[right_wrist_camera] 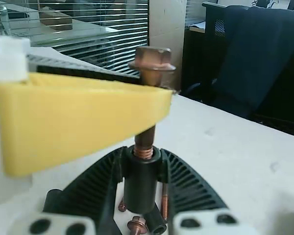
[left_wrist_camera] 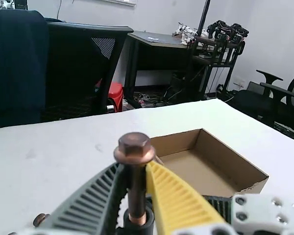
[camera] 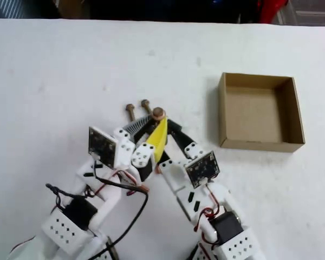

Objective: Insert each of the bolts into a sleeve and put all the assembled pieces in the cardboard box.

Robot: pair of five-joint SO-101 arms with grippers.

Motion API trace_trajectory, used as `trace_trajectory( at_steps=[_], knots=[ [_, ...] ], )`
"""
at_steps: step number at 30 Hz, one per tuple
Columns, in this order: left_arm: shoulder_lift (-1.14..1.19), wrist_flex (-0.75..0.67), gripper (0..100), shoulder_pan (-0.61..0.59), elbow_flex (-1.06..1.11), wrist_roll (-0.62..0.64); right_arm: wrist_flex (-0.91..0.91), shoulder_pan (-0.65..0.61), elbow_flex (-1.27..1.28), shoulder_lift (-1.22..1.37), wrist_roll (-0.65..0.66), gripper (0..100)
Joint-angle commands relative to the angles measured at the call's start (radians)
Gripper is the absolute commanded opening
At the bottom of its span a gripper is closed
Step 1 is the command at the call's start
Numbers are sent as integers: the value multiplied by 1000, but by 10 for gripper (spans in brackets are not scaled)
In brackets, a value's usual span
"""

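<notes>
Bolt [left_wrist_camera: 135,191] stands upright, head up, clamped in left pincer [left_wrist_camera: 134,169], tip inside sleeve [right_wrist_camera: 142,183] gripped by right pincer [right_wrist_camera: 142,160]

Table [camera: 70,70]: cardboard box [camera: 260,145] on its right part, standing apart from the arms. Near the table's centre the two arms meet. Left gripper [left_wrist_camera: 132,181], coming from the left, clasps an upright bolt [camera: 158,113] by the shank, head uppermost. The bolt's lower end sits in a sleeve [right_wrist_camera: 142,178], which is gripped from either side by the right gripper [right_wrist_camera: 142,171], directly under the left one. Two loose bolts [camera: 130,111] lie on the table just left of the held bolt.
</notes>
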Motion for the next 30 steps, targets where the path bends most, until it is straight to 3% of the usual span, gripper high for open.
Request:
trace_trajectory(
  at_steps=[1, 18, 24, 30],
  knots=[
    [-21, -31, 24, 5, 12, 8, 2, 7, 8, -13, 14, 18],
    [-21, -26, 25, 4, 52, 0, 5, 8, 8, -13, 14, 18],
    [-19, -11, 145, 4, 54, 0, 5, 8, 8, -13, 14, 18],
    [-19, 8, 151, -27, 48, 0, 5, 12, 8, -13, 14, 18]
  ],
)
